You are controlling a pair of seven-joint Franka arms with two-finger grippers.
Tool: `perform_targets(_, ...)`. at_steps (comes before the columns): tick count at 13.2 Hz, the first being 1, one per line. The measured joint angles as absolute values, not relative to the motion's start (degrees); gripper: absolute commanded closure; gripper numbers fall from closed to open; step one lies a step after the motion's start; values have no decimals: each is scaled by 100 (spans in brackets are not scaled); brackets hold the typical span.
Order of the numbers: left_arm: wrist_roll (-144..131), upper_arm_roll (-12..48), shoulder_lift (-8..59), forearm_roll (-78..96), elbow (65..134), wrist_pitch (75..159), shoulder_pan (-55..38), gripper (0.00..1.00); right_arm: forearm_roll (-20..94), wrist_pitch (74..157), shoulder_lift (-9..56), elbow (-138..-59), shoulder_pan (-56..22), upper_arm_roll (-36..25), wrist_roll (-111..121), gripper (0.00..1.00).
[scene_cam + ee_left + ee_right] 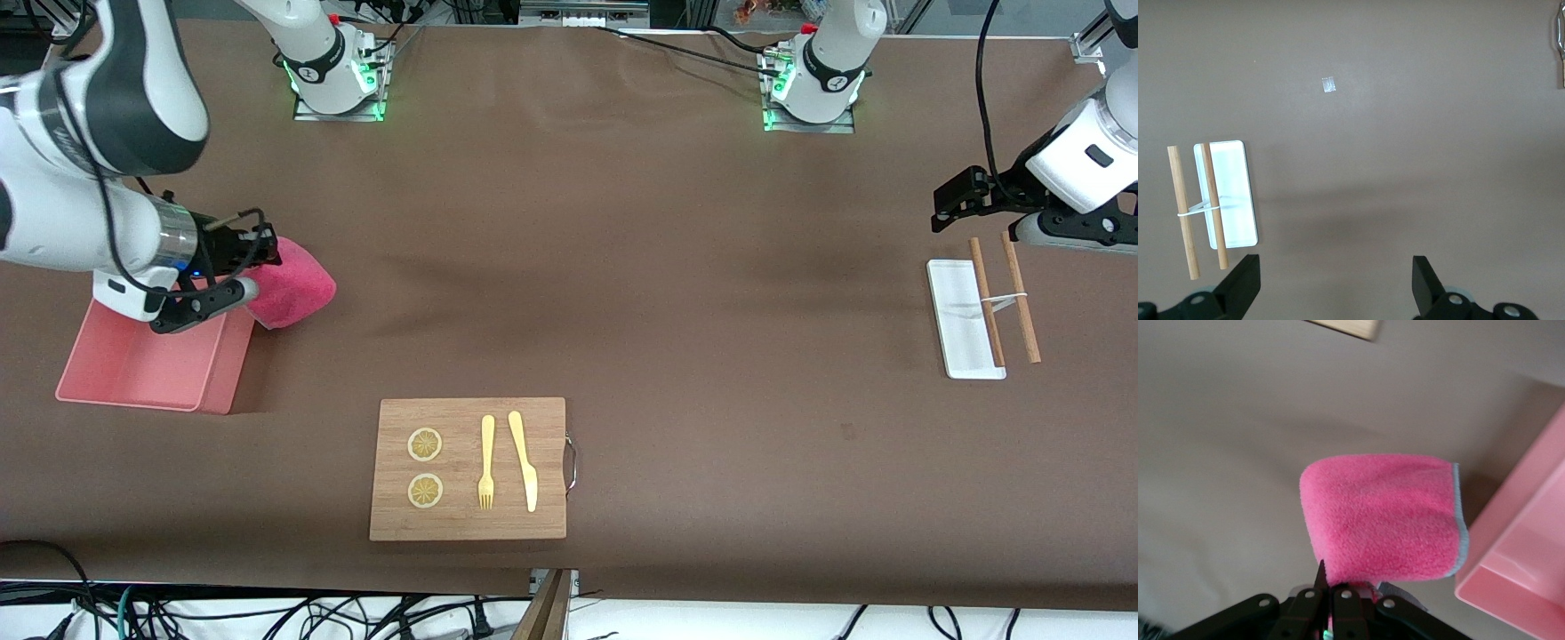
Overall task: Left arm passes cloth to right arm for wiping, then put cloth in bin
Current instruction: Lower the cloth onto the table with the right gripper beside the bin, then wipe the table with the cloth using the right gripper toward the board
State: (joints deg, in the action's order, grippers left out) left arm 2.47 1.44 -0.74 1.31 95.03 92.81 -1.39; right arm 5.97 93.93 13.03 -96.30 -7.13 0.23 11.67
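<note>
The crimson-pink fluffy cloth (293,286) (1385,517) with grey trim hangs from my right gripper (267,253) (1338,583), which is shut on its edge. It hangs in the air beside the bin's corner, high over the brown table at the right arm's end. The salmon-pink bin (133,364) (1531,573) sits under the right arm's wrist, with nothing visible inside it. My left gripper (944,206) (1336,283) is open and holds nothing, hovering over the table at the left arm's end, beside the white tray.
A flat white tray (963,320) (1231,193) with two wooden sticks (1005,298) tied by a band lies under the left arm. A wooden cutting board (468,469) with two lemon slices, a fork and a knife lies nearer the front camera.
</note>
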Motion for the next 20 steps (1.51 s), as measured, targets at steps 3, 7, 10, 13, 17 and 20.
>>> perform_targets(3,286,143,-74,118,9503,9281,-139,0,304,10359,1222,-10522,-715,139,469,100)
perform_targets(7,305,143,-74,118,9502,9281,-139,0,279,11616,1330,-11464,-711,145,185,100)
perform_targets(10,327,143,-74,118,9502,9281,-139,0,279,11876,1484,-11517,-708,142,165,100)
perform_targets(13,342,143,-74,118,9502,9281,-139,0,274,11887,1500,-11454,-705,132,165,100)
perform_targets(17,351,144,-74,118,9502,9281,-140,0,258,11887,1503,-11453,-703,121,165,100)
perform_targets(20,353,145,-74,118,9502,9281,-140,0,257,11889,1516,-11453,-676,26,122,100)
